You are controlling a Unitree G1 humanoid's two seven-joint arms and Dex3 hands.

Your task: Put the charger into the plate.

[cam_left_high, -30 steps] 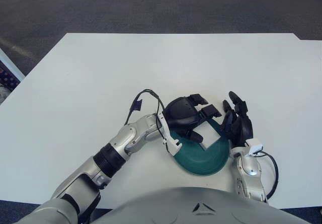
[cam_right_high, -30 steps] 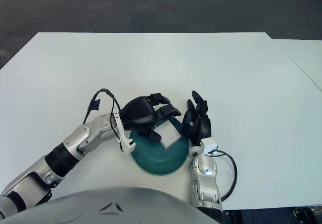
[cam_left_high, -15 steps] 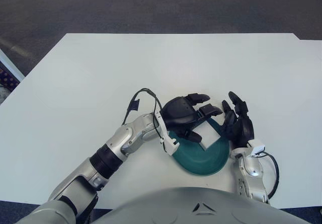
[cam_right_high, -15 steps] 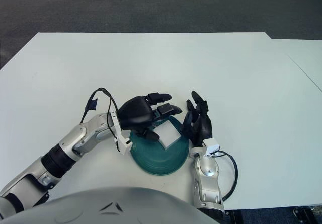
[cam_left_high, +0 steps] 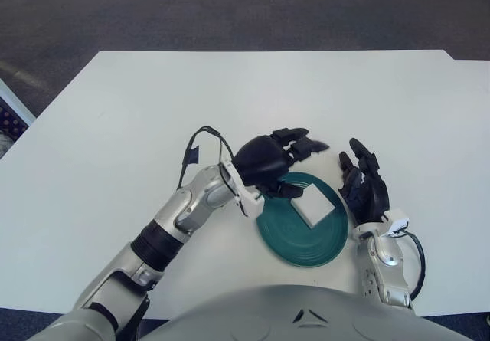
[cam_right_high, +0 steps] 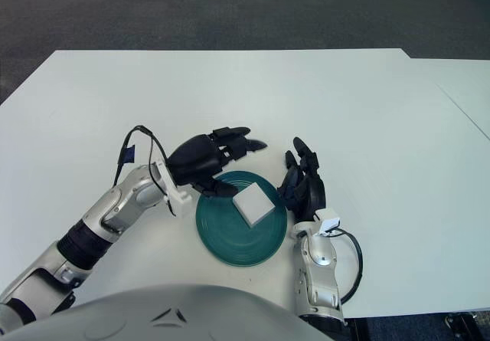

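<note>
In the green plate point(cam_left_high: 298, 243) the white charger point(cam_left_high: 313, 204) is lying free; the left hand point(cam_left_high: 269, 165) is hovering empty-fingered, the right hand point(cam_left_high: 366, 191) is bracing the rim, fingers spread.

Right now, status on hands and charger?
Left hand open, above plate's left edge. Right hand open beside plate's right rim. Charger lying in green plate. Nothing in the way.

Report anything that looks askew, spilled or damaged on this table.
Nothing stands out. The white charger lies flat inside the green plate, toward its far right side. The left hand shows open at the plate's far left rim, holding nothing; the right hand shows open beside its right edge.
</note>
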